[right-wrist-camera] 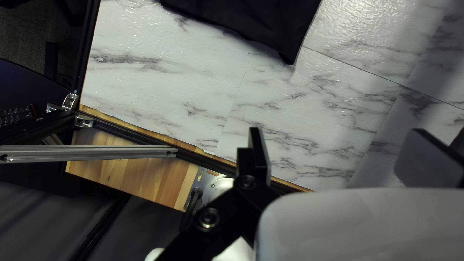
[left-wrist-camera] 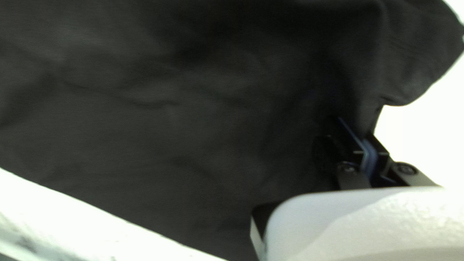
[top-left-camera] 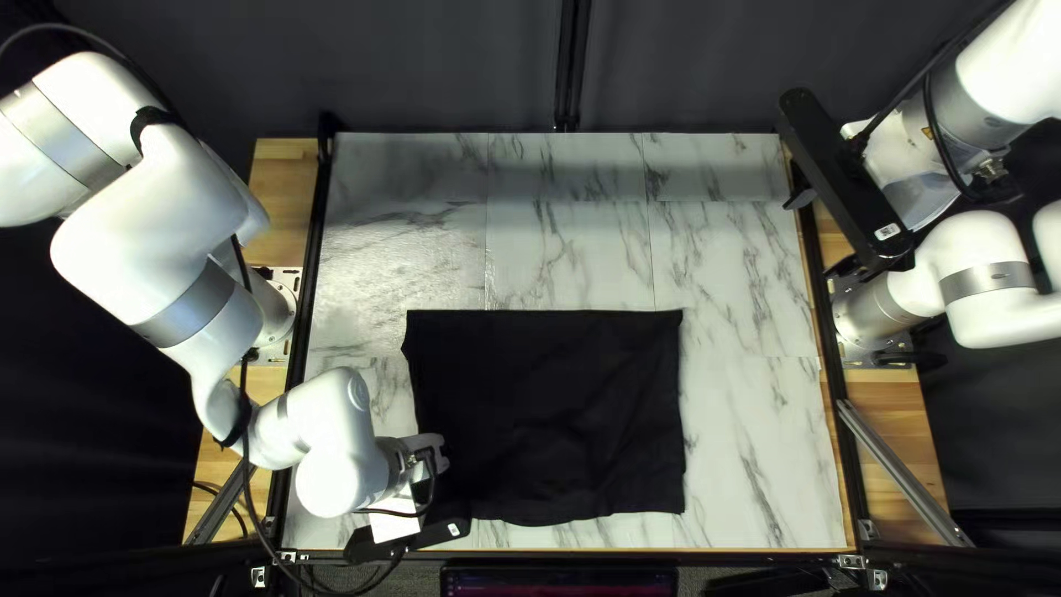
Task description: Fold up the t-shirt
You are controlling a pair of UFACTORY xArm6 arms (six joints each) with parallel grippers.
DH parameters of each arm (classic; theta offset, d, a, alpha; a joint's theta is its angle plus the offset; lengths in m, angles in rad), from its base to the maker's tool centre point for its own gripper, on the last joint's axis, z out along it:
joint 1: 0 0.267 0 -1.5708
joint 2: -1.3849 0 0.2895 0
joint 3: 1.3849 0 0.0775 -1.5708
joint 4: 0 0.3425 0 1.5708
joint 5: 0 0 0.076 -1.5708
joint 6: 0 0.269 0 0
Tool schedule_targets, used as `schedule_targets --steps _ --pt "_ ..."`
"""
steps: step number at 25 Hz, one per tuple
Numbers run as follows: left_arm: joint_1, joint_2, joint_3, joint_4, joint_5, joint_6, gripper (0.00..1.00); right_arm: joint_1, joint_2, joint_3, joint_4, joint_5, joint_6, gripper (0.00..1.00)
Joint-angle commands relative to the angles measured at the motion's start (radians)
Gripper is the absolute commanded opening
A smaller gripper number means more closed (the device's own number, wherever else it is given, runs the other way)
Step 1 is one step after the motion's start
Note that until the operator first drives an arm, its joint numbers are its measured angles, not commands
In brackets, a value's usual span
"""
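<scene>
Top left view shows the black t-shirt [top-left-camera: 553, 409] spread in a roughly square shape on the marble-patterned bench [top-left-camera: 752, 442], nearer its near edge, with the left pincer [top-left-camera: 437, 533] at the cloth's near-left corner. In the left wrist view, that pincer [left-wrist-camera: 360, 129] is clenched on a gathered bit of the t-shirt, while the right pincer [top-left-camera: 821, 232], by the bench's right edge and well apart from the cloth, is released, its fingers [right-wrist-camera: 259, 154] spread wide.
</scene>
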Motion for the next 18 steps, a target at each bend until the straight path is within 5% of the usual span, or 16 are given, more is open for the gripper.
schedule_targets --steps 1,18 --pt "0.04 0.022 -0.055 0.017 0.02 0.071 0.0 0.0 0.0 0.0 0.0 0.0 0.0 1.0" --pt "0.143 0.159 -0.366 0.054 0.094 0.35 0.0 0.0 0.0 0.0 0.0 0.0 0.0 1.0"
